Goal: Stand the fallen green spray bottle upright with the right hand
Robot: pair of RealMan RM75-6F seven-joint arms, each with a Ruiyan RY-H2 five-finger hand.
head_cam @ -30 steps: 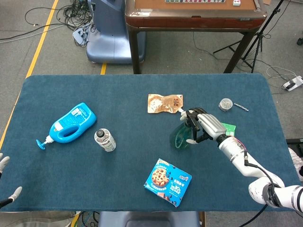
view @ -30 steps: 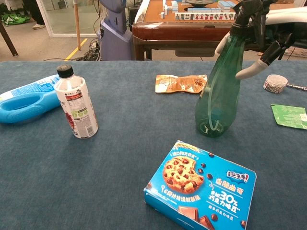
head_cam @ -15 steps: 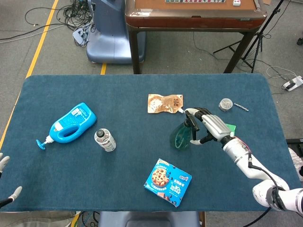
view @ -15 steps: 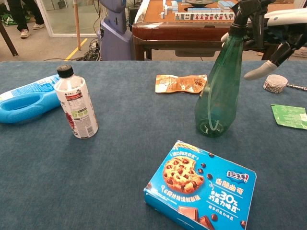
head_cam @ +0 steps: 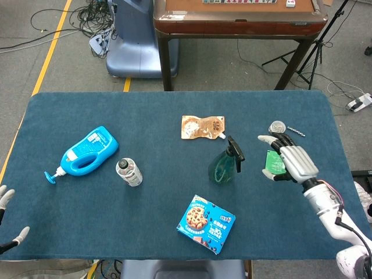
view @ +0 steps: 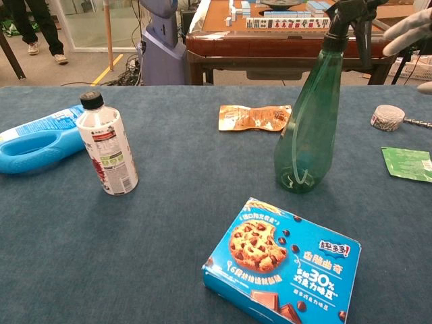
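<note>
The green spray bottle (head_cam: 224, 165) (view: 310, 121) stands upright on the blue table, black trigger head on top, with nothing touching it. My right hand (head_cam: 289, 161) hovers to its right, clear of it, fingers spread and empty; in the chest view only its fingertips (view: 410, 28) show at the right edge. My left hand (head_cam: 7, 218) shows only as pale fingertips at the left edge of the head view, near the table's front corner, holding nothing.
A cookie box (head_cam: 206, 223) (view: 283, 262) lies in front of the bottle. A small bottle (head_cam: 128, 172) (view: 106, 144) stands left; a blue detergent jug (head_cam: 86, 152) lies beyond it. A brown pouch (head_cam: 201, 127), a tape roll (head_cam: 277, 127) and a green packet (view: 407, 163) lie nearby.
My right hand let go of the spray bottle's head and drew away to the right, fingers open. The bottle stayed standing upright.
</note>
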